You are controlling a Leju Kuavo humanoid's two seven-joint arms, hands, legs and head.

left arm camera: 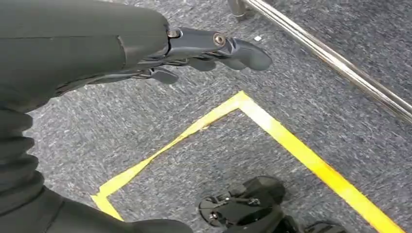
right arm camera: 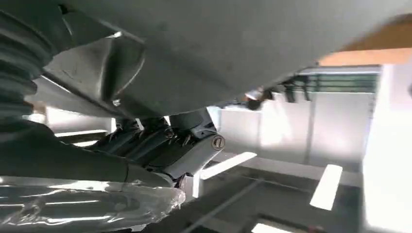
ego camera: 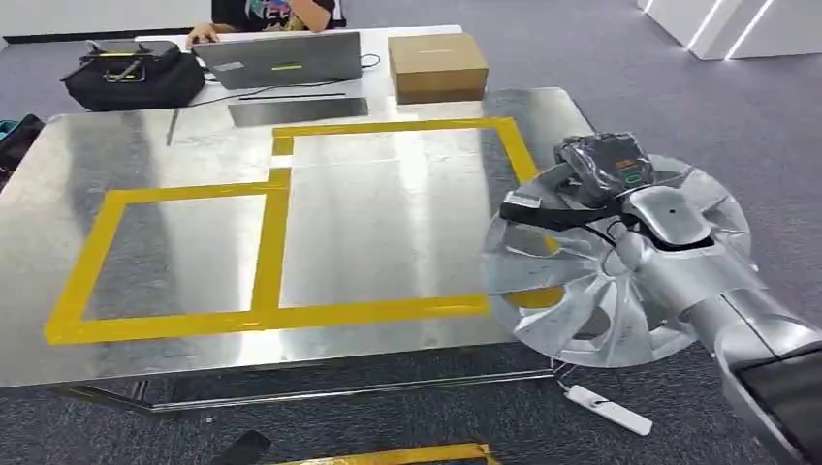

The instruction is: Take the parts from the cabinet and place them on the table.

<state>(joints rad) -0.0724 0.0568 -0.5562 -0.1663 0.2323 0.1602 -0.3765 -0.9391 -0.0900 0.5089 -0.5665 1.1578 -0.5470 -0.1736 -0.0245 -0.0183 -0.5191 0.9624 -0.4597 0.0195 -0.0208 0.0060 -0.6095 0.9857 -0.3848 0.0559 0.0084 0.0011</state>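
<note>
A large silver wheel-cover part (ego camera: 582, 291), round with curved spokes, hangs over the right front corner of the steel table (ego camera: 388, 213). My right hand (ego camera: 606, 170) grips it near its top edge, the silver forearm coming in from the lower right. Close up in the right wrist view, the dark fingers (right arm camera: 160, 145) curl under the grey part (right arm camera: 233, 43). In the left wrist view my left hand (left arm camera: 214, 51) hangs beside my body over grey carpet, fingers loosely extended and holding nothing.
Yellow tape (ego camera: 271, 242) marks rectangles on the table top. Behind it stand a laptop (ego camera: 281, 58), a cardboard box (ego camera: 436, 66) and a black bag (ego camera: 131, 76), with a person seated there. A white power strip (ego camera: 609, 409) lies on the carpet. Yellow floor tape (left arm camera: 291, 145) runs below.
</note>
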